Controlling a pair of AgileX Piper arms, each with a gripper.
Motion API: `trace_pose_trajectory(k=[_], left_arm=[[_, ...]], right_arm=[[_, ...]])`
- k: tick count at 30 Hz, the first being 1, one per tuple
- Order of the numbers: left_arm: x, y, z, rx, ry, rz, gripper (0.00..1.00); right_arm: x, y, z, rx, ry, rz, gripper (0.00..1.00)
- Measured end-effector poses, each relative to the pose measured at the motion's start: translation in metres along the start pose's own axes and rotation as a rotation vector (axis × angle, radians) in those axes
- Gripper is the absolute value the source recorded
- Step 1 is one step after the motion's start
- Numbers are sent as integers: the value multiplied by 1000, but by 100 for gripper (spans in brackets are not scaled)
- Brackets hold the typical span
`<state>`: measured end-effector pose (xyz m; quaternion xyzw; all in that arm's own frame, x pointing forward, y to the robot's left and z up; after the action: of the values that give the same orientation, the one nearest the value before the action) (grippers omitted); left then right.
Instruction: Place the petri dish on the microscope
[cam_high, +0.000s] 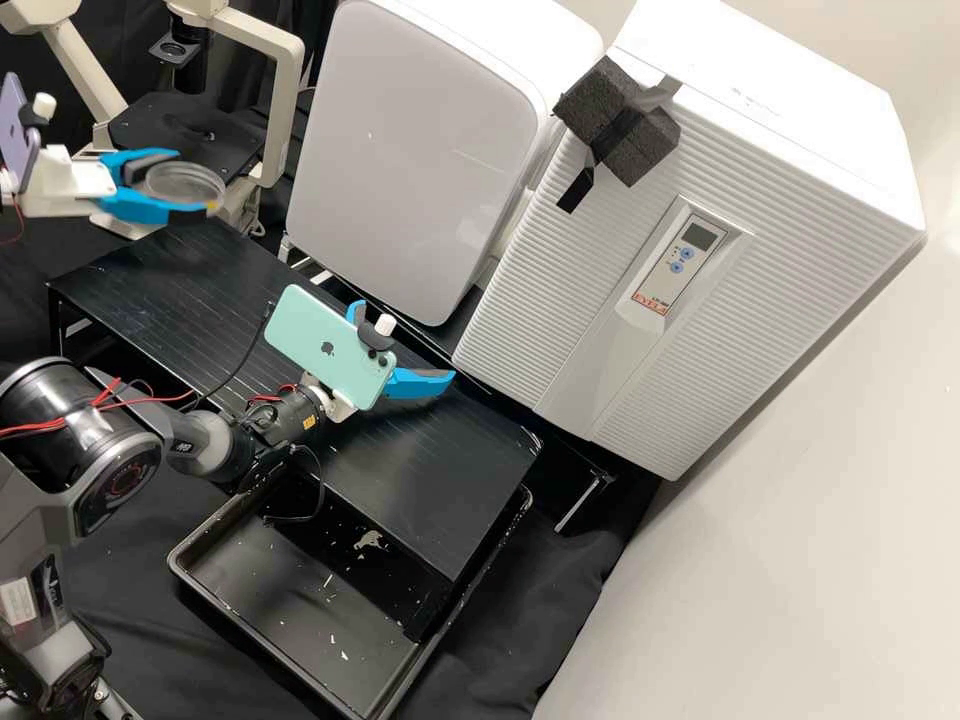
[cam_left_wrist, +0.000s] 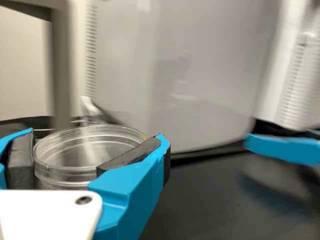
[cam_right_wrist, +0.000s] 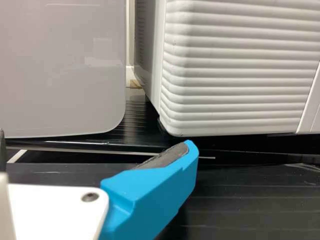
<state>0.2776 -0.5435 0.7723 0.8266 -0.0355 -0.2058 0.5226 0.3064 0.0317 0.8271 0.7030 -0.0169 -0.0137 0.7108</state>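
Dark grey arm (cam_high: 40, 490), red cables (cam_high: 150, 402), white screwed plate (cam_right_wrist: 50, 210), bright blue fingers (cam_right_wrist: 145, 200), dark, seemingly rubbery pads (cam_right_wrist: 165, 157).

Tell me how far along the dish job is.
Done: the dish is picked up. In hand: the left tool holds it near the microscope. Remaining: setting it on the black stage and letting go. The right tool stands open and empty.

Logo (cam_high: 327, 349) on phone (cam_high: 300, 325), lbl (cam_high: 650, 304) on pnl (cam_high: 668, 262)
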Motion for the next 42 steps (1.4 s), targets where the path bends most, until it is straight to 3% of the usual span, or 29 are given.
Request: trace_pose_trajectory(k=[8, 16, 19, 23, 29, 42], left_arm=[[3, 12, -41, -34, 165, 46, 0], [25, 29, -60, -16, 259, 76, 0], [38, 33, -63, 17, 268, 74, 0], [52, 32, -68, 36, 295, 37, 0], [66, 26, -73, 32, 324, -11, 0], [83, 22, -84, 47, 345, -15, 0]], right_arm=[[0, 0, 0, 0, 0, 0, 100], [0, 0, 0, 0, 0, 0, 100], [0, 0, 0, 0, 0, 0, 100], [0, 0, 0, 0, 0, 0, 100], [0, 0, 0, 0, 0, 0, 100], [0, 0, 0, 0, 0, 0, 100]])
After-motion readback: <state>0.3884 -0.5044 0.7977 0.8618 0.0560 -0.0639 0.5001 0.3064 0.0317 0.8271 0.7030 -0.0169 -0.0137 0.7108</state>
